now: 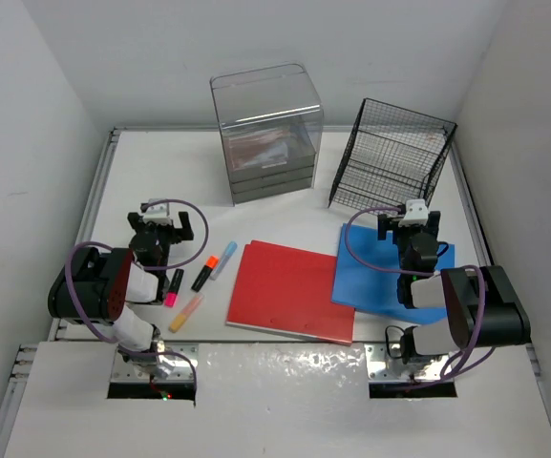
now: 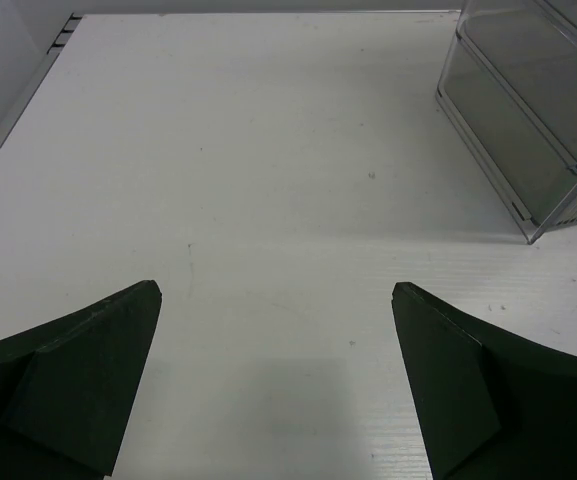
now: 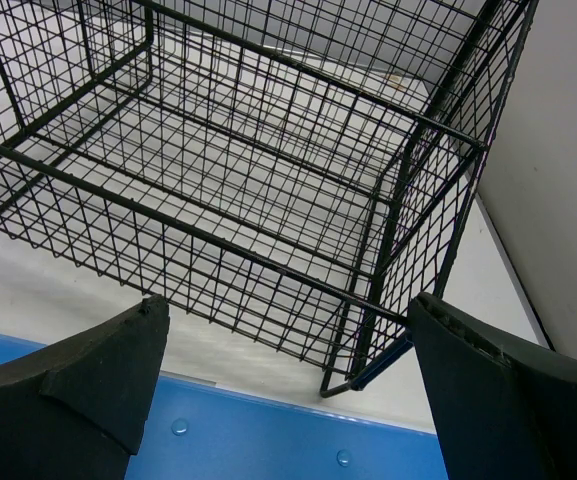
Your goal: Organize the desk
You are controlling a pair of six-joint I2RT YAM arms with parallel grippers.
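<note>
The desk (image 1: 160, 167) is a white tabletop with metal edge rails. On it lie a red folder (image 1: 292, 291), a blue folder (image 1: 375, 277) and several highlighters: an orange one (image 1: 204, 272), a light blue one (image 1: 224, 258), a pink one (image 1: 173, 287) and a yellow one (image 1: 186, 312). My left gripper (image 1: 168, 219) (image 2: 276, 290) hangs open over bare desk (image 2: 268, 150), just left of the highlighters. Over the blue folder's far edge (image 3: 268, 440), my right gripper (image 1: 410, 219) (image 3: 290, 300) is open and faces the wire rack. Neither gripper holds anything.
A clear plastic drawer unit (image 1: 266, 134) (image 2: 533, 110) stands at the back centre. A black wire rack (image 1: 393, 157) (image 3: 268, 170) stands at the back right, tilted. White wall panels close in the left, back and right sides.
</note>
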